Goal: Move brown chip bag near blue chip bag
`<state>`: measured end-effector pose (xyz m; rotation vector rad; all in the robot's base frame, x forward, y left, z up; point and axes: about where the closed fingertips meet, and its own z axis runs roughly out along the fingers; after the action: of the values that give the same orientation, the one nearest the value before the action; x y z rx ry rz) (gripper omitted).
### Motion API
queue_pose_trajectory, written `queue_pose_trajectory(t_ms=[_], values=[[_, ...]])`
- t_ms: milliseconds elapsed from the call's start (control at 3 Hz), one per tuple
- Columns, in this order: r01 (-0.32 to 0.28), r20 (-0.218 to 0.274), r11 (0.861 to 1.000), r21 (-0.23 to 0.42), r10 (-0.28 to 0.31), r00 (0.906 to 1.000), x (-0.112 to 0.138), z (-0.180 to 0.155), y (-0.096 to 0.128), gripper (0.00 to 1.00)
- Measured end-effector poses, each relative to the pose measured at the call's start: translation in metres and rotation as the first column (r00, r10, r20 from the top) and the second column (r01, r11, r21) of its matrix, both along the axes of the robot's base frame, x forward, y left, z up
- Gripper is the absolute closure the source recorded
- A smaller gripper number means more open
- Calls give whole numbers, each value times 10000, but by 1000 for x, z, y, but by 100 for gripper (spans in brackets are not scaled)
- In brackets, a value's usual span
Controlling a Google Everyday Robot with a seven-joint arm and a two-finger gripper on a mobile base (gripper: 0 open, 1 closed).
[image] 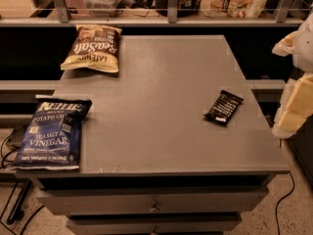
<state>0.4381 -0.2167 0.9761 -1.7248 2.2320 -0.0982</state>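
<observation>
As claw (297, 99) hangs far right, brown chip bag (93, 48) crinkly; apart

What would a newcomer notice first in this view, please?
The flat dark-blue chip bag with white lettering lies at the near-left corner of the grey table, and the crinkly brown-and-tan chip bag at its far-left corner, well apart. A small black snack-bar wrapper lies right of centre, and the robot's pale gripper hangs just past the right edge.
</observation>
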Motion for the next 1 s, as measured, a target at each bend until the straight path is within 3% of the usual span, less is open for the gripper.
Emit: queue_pose_trajectory(t_ms=[333,667,1000], values=[[0,0,10000,1,0,10000,0,0,0,0],[-255,235,9957,888,235,9994,8,-1,8,0],[-1295,847,9398,3164,1080,9905,28,-8,46,0]])
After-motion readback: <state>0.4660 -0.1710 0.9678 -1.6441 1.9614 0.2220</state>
